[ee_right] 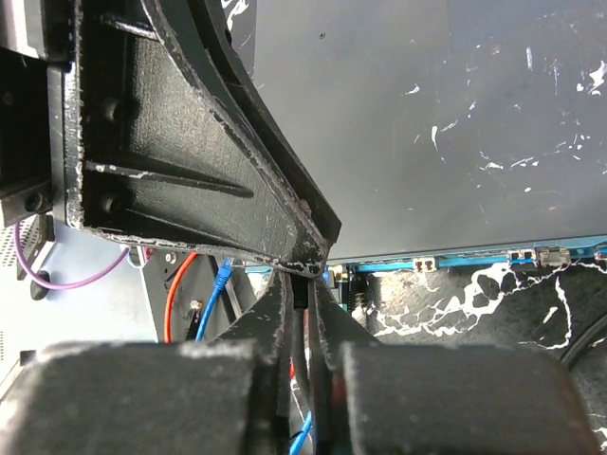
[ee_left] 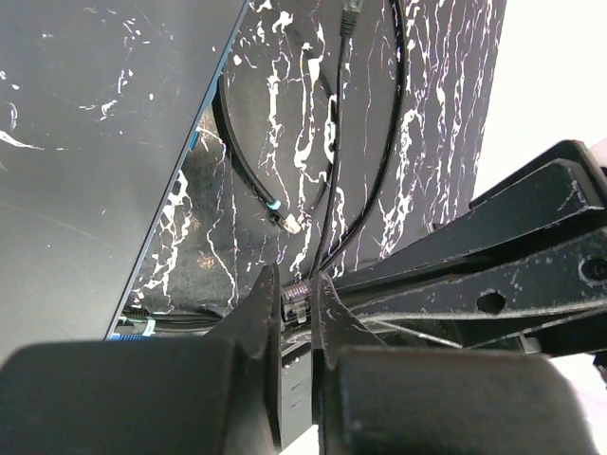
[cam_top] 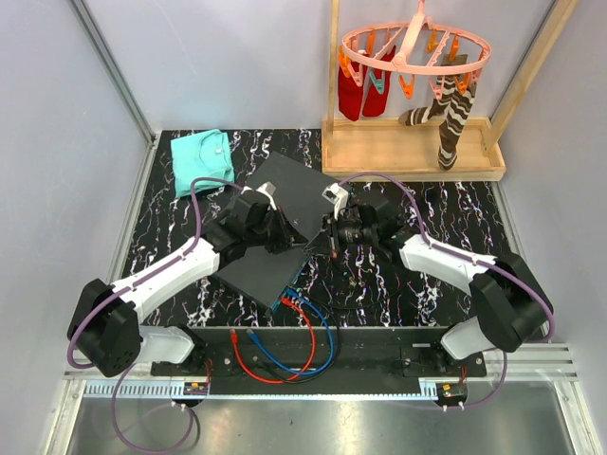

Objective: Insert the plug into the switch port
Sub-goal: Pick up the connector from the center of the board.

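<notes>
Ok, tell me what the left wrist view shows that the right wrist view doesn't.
Left wrist only: a loose clear plug lying on the marbled table, with slack black cable running past it. Right wrist only: sockets along the teal-blue edge of the switch, plus a red lead and a blue lead. Both: the switch's dark top, the table, and the left gripper and right gripper shut tip to tip on the black cable.

Quantities: one switch (cam_top: 289, 190), one folded cloth (cam_top: 202, 159), one wooden rack (cam_top: 413, 152), one clip hanger (cam_top: 414, 43), two red socks (cam_top: 350, 95) (cam_top: 374, 100), two striped socks (cam_top: 453, 123) (cam_top: 422, 115).
</notes>
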`<state>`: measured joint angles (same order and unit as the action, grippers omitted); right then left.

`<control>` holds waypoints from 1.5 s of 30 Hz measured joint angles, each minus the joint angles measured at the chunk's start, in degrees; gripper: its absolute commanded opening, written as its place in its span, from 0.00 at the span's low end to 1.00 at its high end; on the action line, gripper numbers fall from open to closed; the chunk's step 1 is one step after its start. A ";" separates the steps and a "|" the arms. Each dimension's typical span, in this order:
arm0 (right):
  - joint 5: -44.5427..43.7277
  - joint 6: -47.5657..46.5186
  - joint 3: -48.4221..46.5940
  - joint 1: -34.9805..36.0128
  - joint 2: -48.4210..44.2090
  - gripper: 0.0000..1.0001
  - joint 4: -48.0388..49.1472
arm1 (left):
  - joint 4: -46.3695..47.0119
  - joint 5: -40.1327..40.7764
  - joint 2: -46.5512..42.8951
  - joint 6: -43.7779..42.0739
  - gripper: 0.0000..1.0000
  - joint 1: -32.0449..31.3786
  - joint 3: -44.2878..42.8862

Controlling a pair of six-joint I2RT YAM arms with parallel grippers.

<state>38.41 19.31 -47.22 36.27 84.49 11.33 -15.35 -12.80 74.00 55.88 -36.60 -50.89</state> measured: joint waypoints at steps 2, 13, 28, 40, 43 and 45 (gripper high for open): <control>-0.26 0.24 0.00 0.09 -0.02 0.45 -0.02 | -0.04 0.20 0.00 1.05 0.00 0.00 0.00; -22.56 -9.14 1.05 9.94 -13.00 0.62 -6.56 | -5.22 2.95 -0.11 10.45 0.00 0.00 0.02; -52.89 -23.19 2.12 25.99 -8.02 0.52 -6.43 | -9.09 4.33 -0.57 15.37 0.00 0.00 -0.15; -59.34 -26.86 2.12 28.50 -3.98 0.00 -3.89 | -9.46 4.66 -0.57 15.98 0.00 0.00 -1.27; -60.04 -26.77 2.12 28.83 -3.91 0.00 -3.72 | -10.01 4.90 -0.57 15.96 0.12 0.00 -1.51; -59.95 -26.56 2.12 28.87 -3.93 0.00 -3.72 | -10.47 5.14 -0.57 15.61 0.25 0.00 -1.70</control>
<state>-21.54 -7.25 -45.10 65.14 80.55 7.62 -25.82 -7.66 73.43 71.48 -36.60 -52.60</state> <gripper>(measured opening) 0.030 0.128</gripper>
